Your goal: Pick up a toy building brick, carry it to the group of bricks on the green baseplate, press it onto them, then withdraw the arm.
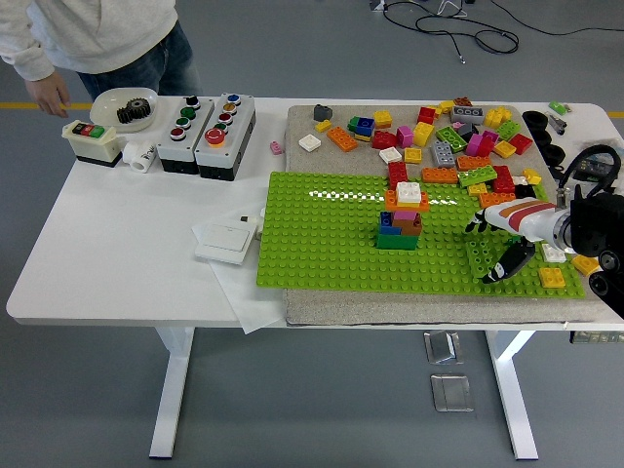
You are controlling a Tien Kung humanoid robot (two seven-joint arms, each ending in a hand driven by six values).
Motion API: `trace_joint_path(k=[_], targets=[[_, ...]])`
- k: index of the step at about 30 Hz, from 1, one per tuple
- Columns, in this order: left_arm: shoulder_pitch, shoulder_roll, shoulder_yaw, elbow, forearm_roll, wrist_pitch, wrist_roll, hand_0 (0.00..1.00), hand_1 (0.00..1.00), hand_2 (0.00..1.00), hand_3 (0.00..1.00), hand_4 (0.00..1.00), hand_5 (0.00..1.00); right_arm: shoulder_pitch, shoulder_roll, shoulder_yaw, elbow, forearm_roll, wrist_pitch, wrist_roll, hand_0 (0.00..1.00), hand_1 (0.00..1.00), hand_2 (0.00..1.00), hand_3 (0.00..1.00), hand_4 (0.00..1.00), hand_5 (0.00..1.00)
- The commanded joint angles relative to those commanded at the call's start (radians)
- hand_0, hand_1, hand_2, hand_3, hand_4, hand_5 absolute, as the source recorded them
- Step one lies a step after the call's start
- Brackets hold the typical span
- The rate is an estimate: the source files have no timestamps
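The right hand [499,244] is hovering over the green baseplate's [322,244] right end, fingers spread, gripping nothing; the stacked bricks [401,221] are sitting mid-plate, well apart; a person [93,34] is standing at the far-left corner.

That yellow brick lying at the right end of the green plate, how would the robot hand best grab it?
From above, pinching two opposite side walls of the yellow brick. It lies flat, studs up, so only its low sides offer grip. The right robot hand hovers just to its left over the green baseplate, fingers spread, so a short move right should do.
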Motion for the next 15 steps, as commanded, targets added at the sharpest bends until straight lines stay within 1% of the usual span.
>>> trace_joint_path(k=[4,15], targets=[[0.001,-0.001,0.0,0.0,-0.001,0.0,0.0,0.853,0.798,0.802,0.62,0.694,0.635,-0.002,0.002,0.001,0.001,-0.001,0.006,-0.007,0.801,0.743,0.769,0.821,0.998,0.341],[0.001,0.001,0.007,0.0,-0.006,0.0,-0.001,0.854,0.798,0.802,0.619,0.692,0.632,-0.004,0.011,0.002,-0.012,0.0,-0.001,-0.009,0.788,0.734,0.762,0.813,0.998,0.348]])
